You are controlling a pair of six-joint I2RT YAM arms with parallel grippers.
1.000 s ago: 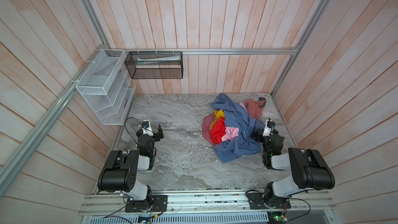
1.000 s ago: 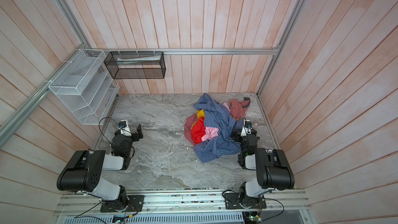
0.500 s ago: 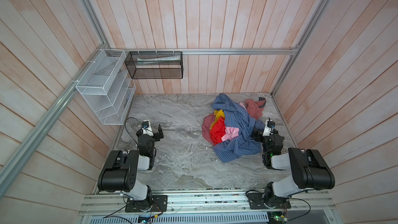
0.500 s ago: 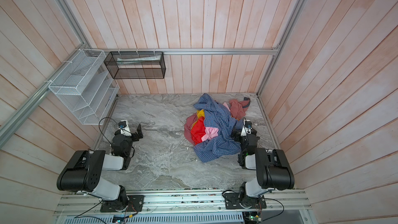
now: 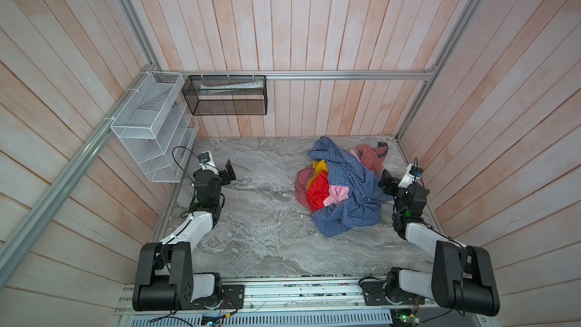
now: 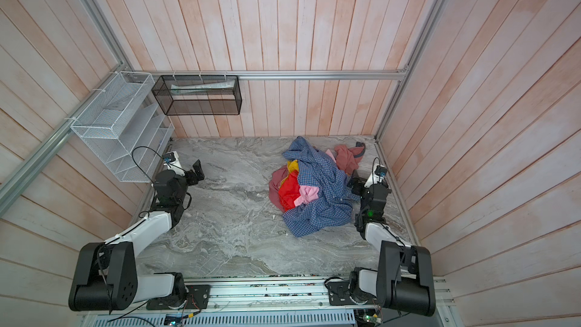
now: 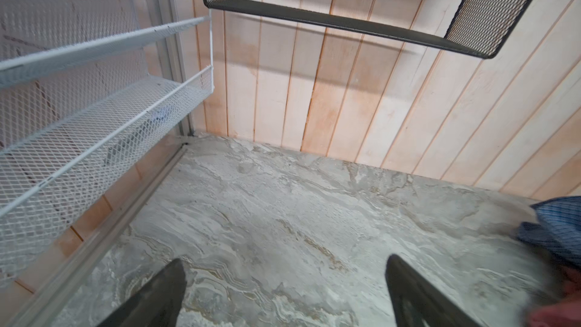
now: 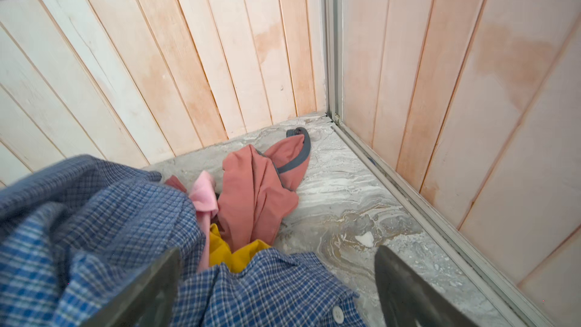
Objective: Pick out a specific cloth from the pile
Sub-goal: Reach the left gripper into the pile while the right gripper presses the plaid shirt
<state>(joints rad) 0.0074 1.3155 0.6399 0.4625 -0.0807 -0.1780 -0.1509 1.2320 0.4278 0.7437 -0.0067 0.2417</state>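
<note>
The pile (image 5: 342, 190) (image 6: 314, 190) lies on the right half of the marble floor. A big blue checked shirt (image 5: 352, 215) (image 8: 94, 215) drapes over most of it. The cloth (image 5: 338, 195) (image 6: 308, 193), light pink, shows in a fold beside the bright red piece (image 5: 317, 193); another pink bit (image 8: 204, 193) pokes out by the dusty-rose garment (image 8: 257, 190). My right gripper (image 5: 385, 180) (image 8: 278, 250) is open at the pile's right edge, its jaws wide over the checked shirt's hem, gripping nothing. My left gripper (image 5: 229, 173) (image 7: 284, 262) is open over bare floor, far left of the pile.
A white wire rack (image 5: 151, 133) hangs on the left wall beside the left arm. A black mesh basket (image 5: 226, 99) hangs on the back wall. Wooden walls close in on three sides. Bare marble (image 5: 261, 215) lies between the arms.
</note>
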